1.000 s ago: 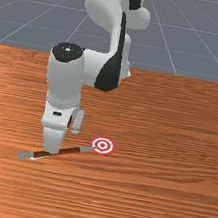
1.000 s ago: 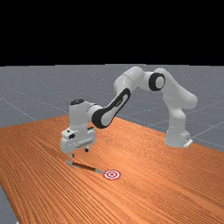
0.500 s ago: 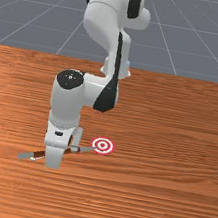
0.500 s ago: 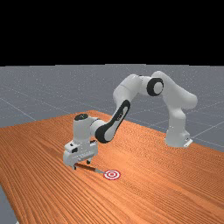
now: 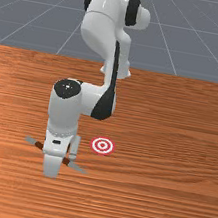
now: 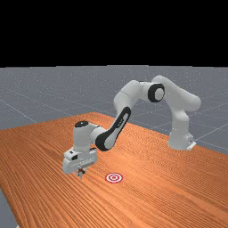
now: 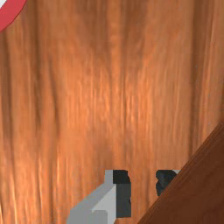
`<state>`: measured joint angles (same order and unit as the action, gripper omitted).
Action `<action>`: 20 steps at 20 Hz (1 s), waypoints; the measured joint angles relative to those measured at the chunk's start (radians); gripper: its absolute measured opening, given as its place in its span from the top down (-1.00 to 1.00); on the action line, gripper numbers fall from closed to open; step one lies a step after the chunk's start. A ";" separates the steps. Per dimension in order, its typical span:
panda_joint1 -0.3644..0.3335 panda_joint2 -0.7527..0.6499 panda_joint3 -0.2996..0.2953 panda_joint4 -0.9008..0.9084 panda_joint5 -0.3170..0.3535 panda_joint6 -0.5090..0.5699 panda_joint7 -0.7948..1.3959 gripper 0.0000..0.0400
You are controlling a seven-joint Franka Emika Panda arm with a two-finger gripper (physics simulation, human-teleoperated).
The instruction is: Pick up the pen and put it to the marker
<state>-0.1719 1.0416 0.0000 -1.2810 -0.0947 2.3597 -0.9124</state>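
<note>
My fingers (image 7: 123,197) stand narrowly apart, pinching the pen (image 7: 192,194), which slants across one of them. I judge this the grasping step. Beside them, toward the front view's right, lies the marker (image 5: 102,145); next calls for a gentle lift and carry there, watching that slant.

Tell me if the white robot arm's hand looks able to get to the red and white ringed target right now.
Probably yes: the target lies flat, toward the front view's right of the hand, and nothing covers it.
</note>
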 joint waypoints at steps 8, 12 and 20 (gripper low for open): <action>0.020 -0.025 -0.017 -0.019 0.008 -0.011 0.074 0.99; 0.030 -0.040 0.089 -0.056 0.082 -0.012 0.053 1.00; 0.239 -0.228 -0.052 -0.407 -0.054 0.143 0.311 1.00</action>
<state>0.0666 0.8137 -0.0520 -1.6879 -0.1490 2.5025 -0.6011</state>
